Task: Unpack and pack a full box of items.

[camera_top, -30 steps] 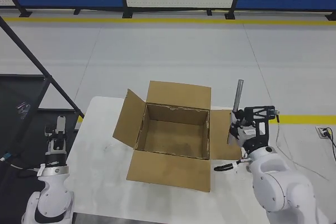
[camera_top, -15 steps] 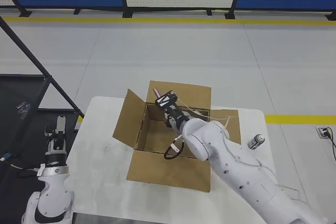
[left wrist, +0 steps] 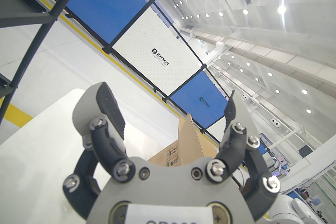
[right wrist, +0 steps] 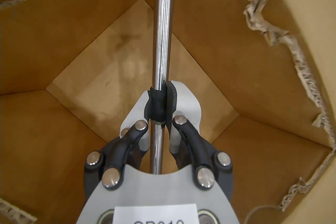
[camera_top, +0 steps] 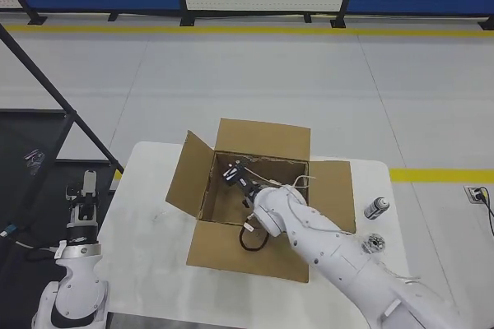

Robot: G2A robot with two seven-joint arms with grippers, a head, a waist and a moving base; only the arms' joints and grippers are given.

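Note:
An open cardboard box (camera_top: 247,247) stands in the middle of the white table (camera_top: 148,247), flaps spread. My right gripper (right wrist: 160,104) is down inside the box (right wrist: 78,25), shut on a shiny metal rod (right wrist: 164,12) that points toward a bottom corner. In the top view the right gripper (camera_top: 235,174) sits near the box's far left inner corner. My left gripper (left wrist: 168,112) is open with nothing between its fingers, held upright at the table's left edge (camera_top: 84,193), well apart from the box (left wrist: 189,146).
A small dark spray can (camera_top: 376,207) stands on the table right of the box, with a small round metal part (camera_top: 372,243) nearer the front. A black frame (camera_top: 58,107) stands left of the table. Torn edges line the box's inner flaps (right wrist: 275,33).
The right arm swung from the table's right side over the box and lowered the rod inside. The spray can and the round part have come into sight. The left arm stayed still.

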